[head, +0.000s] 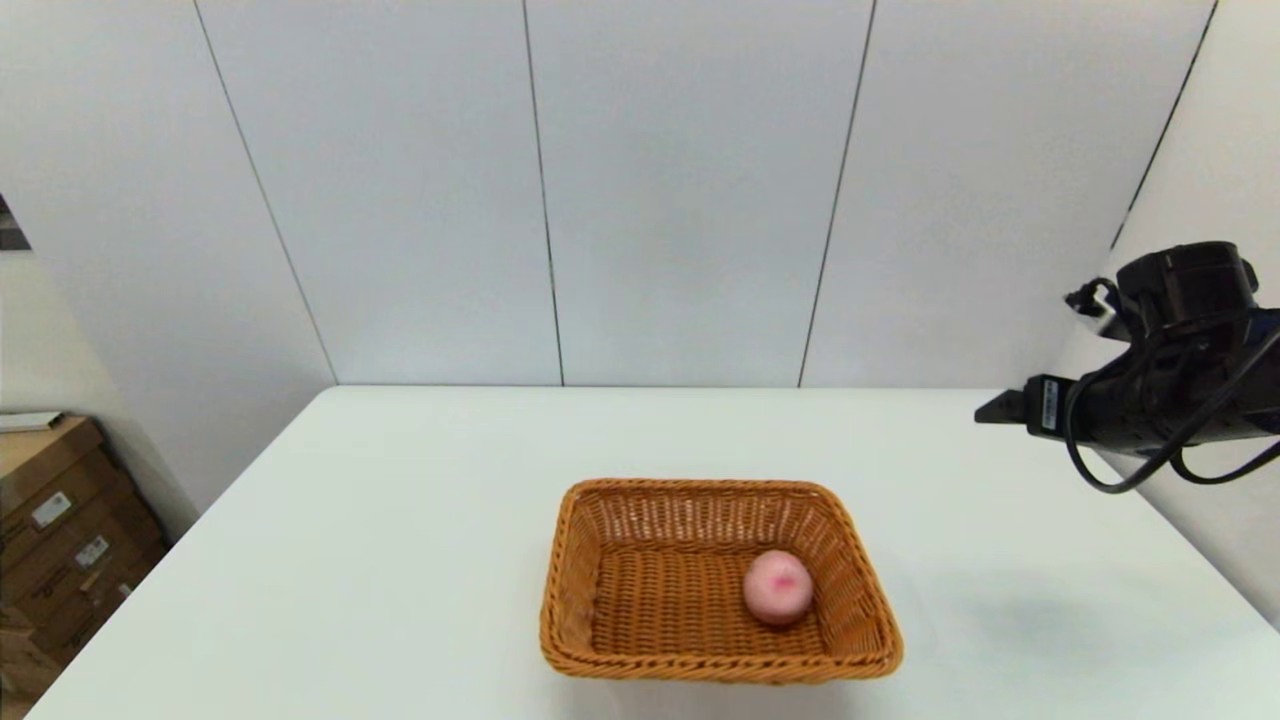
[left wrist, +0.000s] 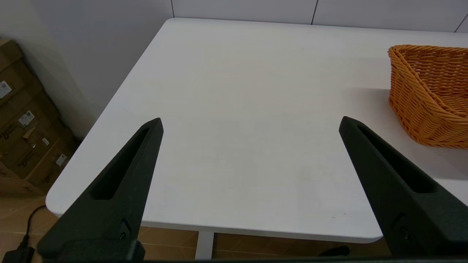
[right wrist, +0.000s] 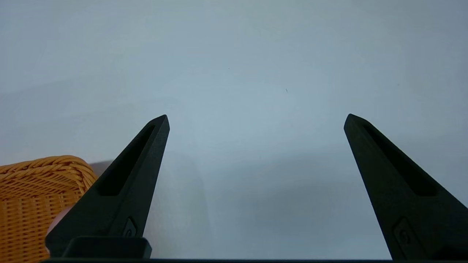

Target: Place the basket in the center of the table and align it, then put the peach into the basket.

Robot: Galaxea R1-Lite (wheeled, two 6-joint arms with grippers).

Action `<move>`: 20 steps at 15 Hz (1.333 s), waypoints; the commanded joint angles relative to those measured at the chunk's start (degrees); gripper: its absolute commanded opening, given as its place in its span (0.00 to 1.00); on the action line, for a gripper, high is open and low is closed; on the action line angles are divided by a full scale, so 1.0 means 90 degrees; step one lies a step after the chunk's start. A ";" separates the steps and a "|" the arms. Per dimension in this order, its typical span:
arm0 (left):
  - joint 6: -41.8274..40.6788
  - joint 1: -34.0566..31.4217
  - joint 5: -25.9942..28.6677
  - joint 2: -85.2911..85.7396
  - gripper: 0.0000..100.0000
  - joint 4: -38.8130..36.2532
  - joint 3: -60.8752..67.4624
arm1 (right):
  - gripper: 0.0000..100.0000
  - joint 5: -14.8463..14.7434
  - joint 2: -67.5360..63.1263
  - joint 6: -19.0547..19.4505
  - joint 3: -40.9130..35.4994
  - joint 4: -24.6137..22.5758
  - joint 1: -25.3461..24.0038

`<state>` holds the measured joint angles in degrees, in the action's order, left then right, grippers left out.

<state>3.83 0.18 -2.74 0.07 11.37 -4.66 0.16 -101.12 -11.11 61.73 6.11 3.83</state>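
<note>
Now both the left end effector [left wrist: 250, 122] and right end effector [right wrist: 256, 118] gape, apart from the basket [head: 600, 560].

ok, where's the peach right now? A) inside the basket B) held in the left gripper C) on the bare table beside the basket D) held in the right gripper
A: the peach lies on the floor of the wicker basket, toward its right side, while the right gripper and left gripper are both open and hold nothing.
</note>
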 commanded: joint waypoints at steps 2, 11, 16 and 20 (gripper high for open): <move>0.0004 -0.0001 0.0002 0.0002 1.00 0.0006 0.0000 | 1.00 0.0031 0.1060 -0.0016 -0.0482 0.0034 -0.0308; 0.0004 -0.0001 0.0002 0.0002 1.00 0.0006 0.0000 | 1.00 0.0148 0.6841 0.0375 -0.3471 0.0288 -0.0582; 0.0004 -0.0001 -0.0008 0.0002 1.00 0.0006 0.0000 | 1.00 0.0217 0.8921 0.0638 -0.4535 0.0669 -0.0123; 0.0004 -0.0001 0.0002 0.0002 1.00 -0.0004 0.0000 | 1.00 0.0021 1.0005 0.0765 -0.5414 0.0571 -0.0318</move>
<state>3.83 0.18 -2.76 0.07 11.35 -4.66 1.60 -20.39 -4.57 18.16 11.48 1.95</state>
